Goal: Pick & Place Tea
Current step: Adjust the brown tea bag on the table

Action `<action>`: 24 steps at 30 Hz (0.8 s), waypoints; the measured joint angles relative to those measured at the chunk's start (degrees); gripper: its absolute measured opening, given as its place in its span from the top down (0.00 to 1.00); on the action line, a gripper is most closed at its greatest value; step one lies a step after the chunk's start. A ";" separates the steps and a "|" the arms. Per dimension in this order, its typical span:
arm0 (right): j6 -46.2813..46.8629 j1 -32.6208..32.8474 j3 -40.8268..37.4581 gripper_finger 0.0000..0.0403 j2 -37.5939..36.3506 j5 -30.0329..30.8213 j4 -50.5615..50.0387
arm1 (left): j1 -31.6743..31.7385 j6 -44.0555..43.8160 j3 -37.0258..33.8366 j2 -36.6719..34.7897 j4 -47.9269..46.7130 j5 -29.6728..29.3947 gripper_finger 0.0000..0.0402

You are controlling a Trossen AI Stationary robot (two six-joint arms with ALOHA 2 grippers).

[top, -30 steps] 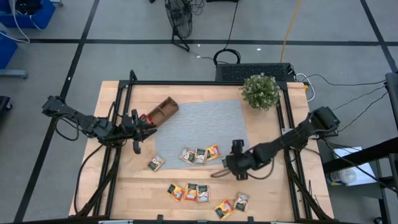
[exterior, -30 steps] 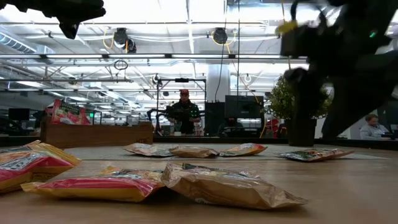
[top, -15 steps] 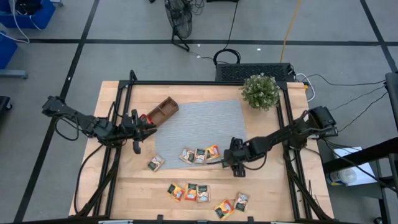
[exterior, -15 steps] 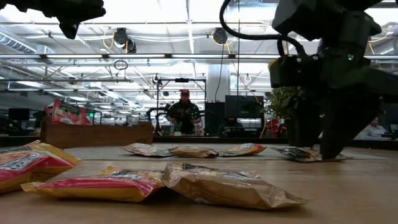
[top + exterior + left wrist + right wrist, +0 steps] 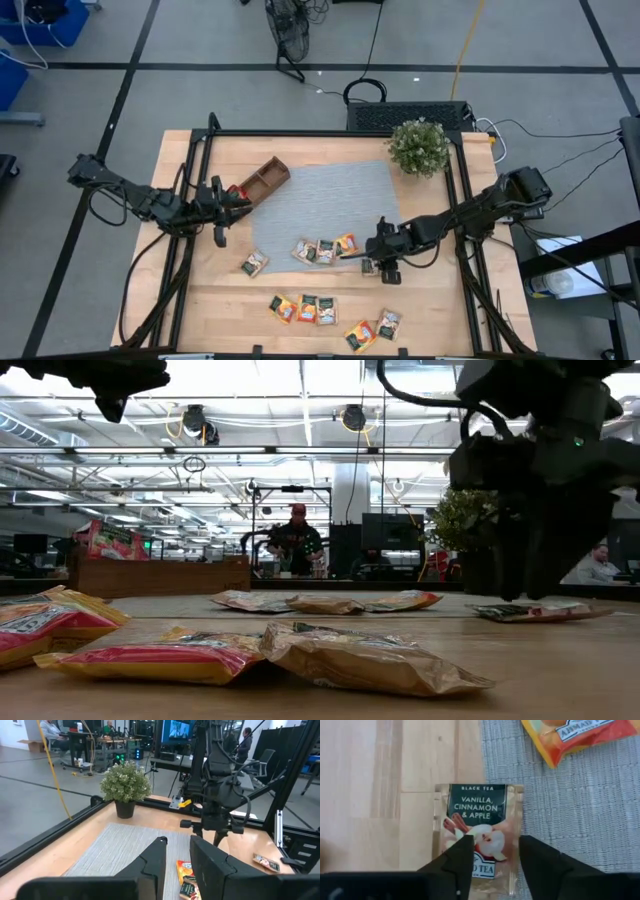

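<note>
Your right gripper (image 5: pixel 491 851) sits directly over a vanilla, cinnamon and apple sachet (image 5: pixel 479 822) straddling the mat's (image 5: pixel 580 810) edge, fingers apart astride its lower end and not yet clamped; so thin a packet may slide or buckle out as they close. Your left gripper (image 5: pixel 236 205) waits beside the wooden tray (image 5: pixel 262 176), part-open and apparently empty. I cannot tell the tray's contents.
</note>
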 joint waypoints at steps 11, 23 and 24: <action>4.99 1.80 -6.15 0.44 -0.27 1.84 6.38 | 0.00 0.03 0.00 0.00 -0.07 0.00 0.77; 3.44 3.30 -10.53 0.46 -0.34 16.54 10.21 | 0.00 0.04 0.00 0.00 -0.07 0.00 0.77; 2.61 3.35 -10.40 0.47 -0.64 15.89 11.67 | 0.00 0.04 0.00 0.00 -0.05 0.00 0.77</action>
